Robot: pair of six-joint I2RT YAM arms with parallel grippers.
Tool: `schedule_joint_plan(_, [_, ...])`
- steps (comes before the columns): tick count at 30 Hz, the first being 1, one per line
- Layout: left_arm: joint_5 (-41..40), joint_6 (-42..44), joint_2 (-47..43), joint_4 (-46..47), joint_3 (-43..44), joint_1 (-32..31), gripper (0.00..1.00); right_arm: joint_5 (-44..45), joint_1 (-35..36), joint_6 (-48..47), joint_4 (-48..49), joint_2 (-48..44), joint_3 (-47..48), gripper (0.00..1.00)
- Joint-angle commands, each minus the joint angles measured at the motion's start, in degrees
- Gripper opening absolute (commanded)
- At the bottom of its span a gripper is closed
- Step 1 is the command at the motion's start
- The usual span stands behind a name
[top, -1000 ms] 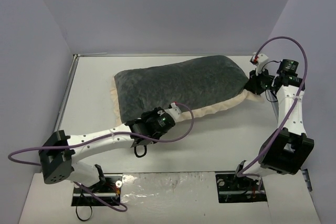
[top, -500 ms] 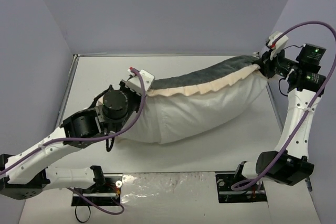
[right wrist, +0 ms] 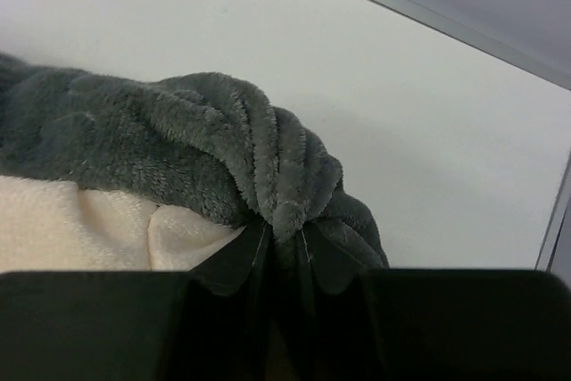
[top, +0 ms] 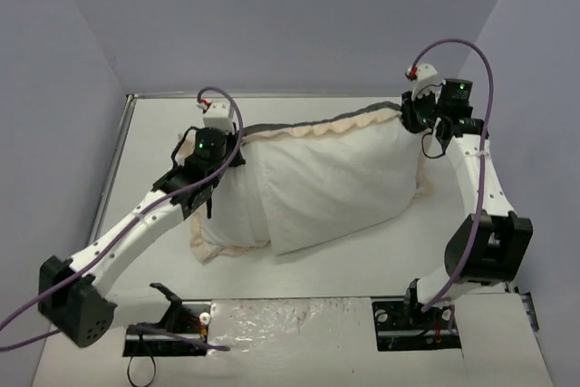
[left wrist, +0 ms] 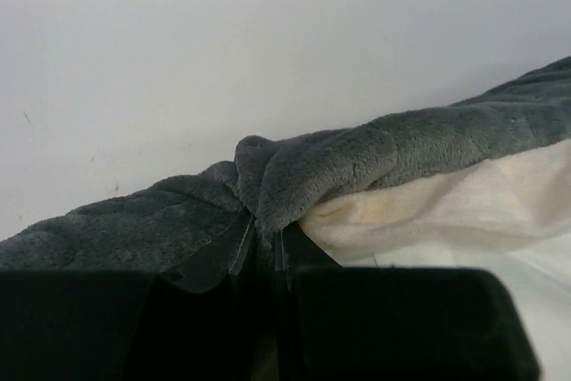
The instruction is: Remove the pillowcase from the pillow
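on the table, plump white-faced pillowcase

Soft, even overhead light, no glare.
Only faint shadows fall on the white table; both wrist views show the fuzz of the pillowcase crisply, their dark lower foreground blurred and featureless.

Lab test cell; white table, plain walls

Readable text, labels, brands, numbers, signs: none. I find no legible marking in the overhead view or either wrist view; entry stands blank.
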Motion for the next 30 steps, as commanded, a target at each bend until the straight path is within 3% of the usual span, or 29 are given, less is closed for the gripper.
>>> schedule_joint_plan(1, [8.6,-5.2,5.4,9.1,4.4,2.8,0.02,16.3,2.9,11.6,8.5,3.7,2.1,0.11])
schedule_joint_plan(4, [10.1,-5.0,10.5,9.4,7.8,5.8,0.02,18.3,3.0,13.2,8.5,7.8,7.4,0.33])
schedule_joint_plan(5, [10.5,-4.9,12.4,8.9,10.3,6.6,0.02,17.6,3.0,13.2,8.5,8.3,8.5,0.42])
schedule_joint_plan(6, [11.3,-4.8,13.5,8.5,11.6,7.4,0.02,16.6,3.0,13.2,8.3,8.5,9.4,0.57])
schedule_joint_plan(8, [13.1,-4.9,16.1,6.7,15.9,10.0,0.03,11.7,3.0,11.7,7.7,8.0,11.7,0.73])
schedule_joint_plan(9, [17.4,-4.8,16.9,5.3,17.3,10.9,0.06,9.9,2.9,10.9,6.6,6.9,12.4,0.87])
schedule_joint_plan(10, [19.2,-4.9,17.6,4.6,18.9,11.7,0.11,8.0,2.9,10.3,6.0,6.3,13.1,0.91])
schedule_joint_plan(11, [20.7,-5.2,18.3,2.7,22.2,13.0,0.29,5.0,2.9,9.7,5.7,5.6,13.8,1.0])
schedule_joint_plan(15, [24.3,-5.8,17.9,-2.0,29.3,14.6,0.85,-2.8,3.1,10.3,4.6,0.1,12.5,1.0])
schedule_joint_plan(16, [25.0,-5.7,17.5,-3.9,30.4,14.7,0.89,-4.3,3.2,10.5,4.4,-0.7,12.2,1.0])
schedule_joint_plan(20, [25.8,-8.1,13.5,-8.5,31.6,14.9,0.93,-9.8,4.7,11.9,3.7,-4.5,8.8,1.0])
schedule_joint_plan(24, [25.2,-11.3,7.4,-10.9,23.3,14.9,0.94,-10.1,8.5,12.1,1.7,-5.3,3.6,1.0])
schedule_joint_plan(30, [19.3,-13.9,-1.9,-15.6,6.5,15.0,0.94,-1.8,16.7,11.3,-0.1,-4.4,1.3,1.0])
